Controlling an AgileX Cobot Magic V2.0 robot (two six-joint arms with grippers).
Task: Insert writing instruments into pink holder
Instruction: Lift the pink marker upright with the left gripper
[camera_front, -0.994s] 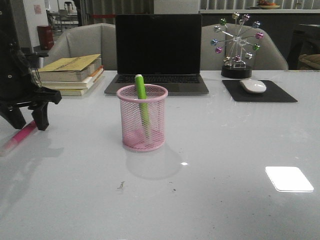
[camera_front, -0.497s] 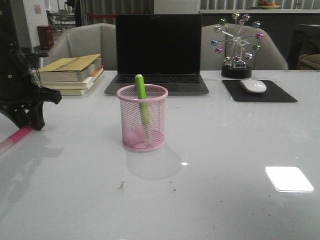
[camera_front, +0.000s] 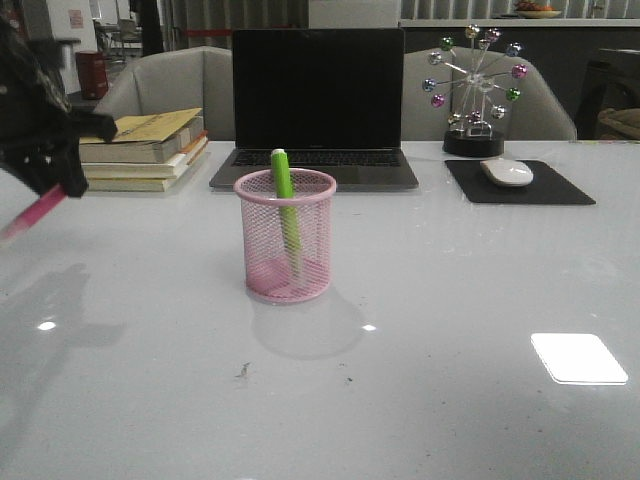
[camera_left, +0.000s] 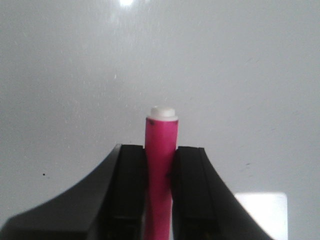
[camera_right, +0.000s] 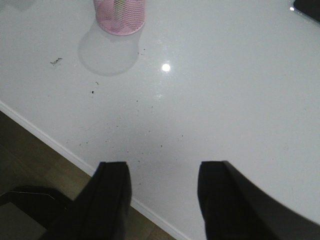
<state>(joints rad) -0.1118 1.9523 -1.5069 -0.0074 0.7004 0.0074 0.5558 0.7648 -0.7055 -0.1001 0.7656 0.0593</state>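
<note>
Left gripper (camera_left: 160, 165) clamped on pink marker (camera_left: 161, 150), held above the table (camera_front: 450, 300) at far left, green marker (camera_front: 285, 200) standing in centre cup (camera_front: 285, 240), right gripper (camera_right: 162, 192) fingers spread, unloaded.

Pink mesh holder (camera_front: 285, 237) containing a bright green highlighter (camera_front: 285, 205); magenta highlighter (camera_left: 161, 165) with white end between black end effector (camera_left: 160, 192) fingers; glossy grey-white desk (camera_front: 450, 330).

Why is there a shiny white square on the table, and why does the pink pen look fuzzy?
Front view: the bright square is glare from a light reflecting off the glossy table; the pink highlighter and left gripper look smeared, probably motion blur. Left wrist view: that highlighter is sharp, with another glare spot at the frame's edge.
</note>
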